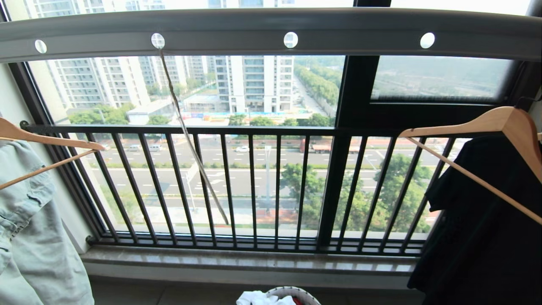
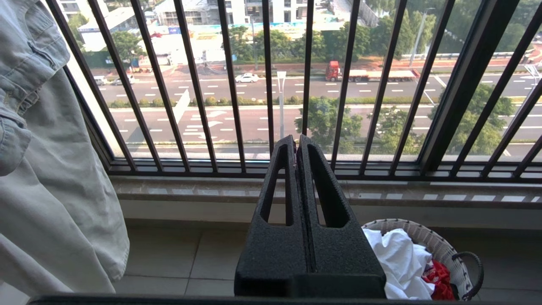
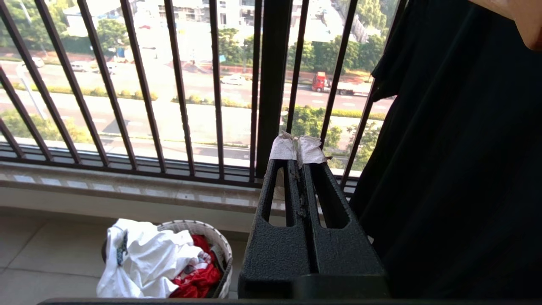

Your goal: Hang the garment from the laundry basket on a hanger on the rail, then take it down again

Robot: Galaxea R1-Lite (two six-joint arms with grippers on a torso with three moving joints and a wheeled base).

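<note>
On floor below window sill, laundry basket [image 3: 220, 250] seen with white garment [image 3: 144, 262] heaped over red cloth; nothing lifted yet; hanging and taking down both judged left; cream hanger [image 1: 190, 140] hung from grey rail [image 1: 271, 31]; left hand [image 2: 296, 142] and right hand [image 3: 298, 148] pressed closed, nothing held; tiled floor, barred window, denim jacket [image 1: 29, 237] at left.

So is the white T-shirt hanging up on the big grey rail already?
No, the white T-shirt lies crumpled in the laundry basket on the floor.
</note>
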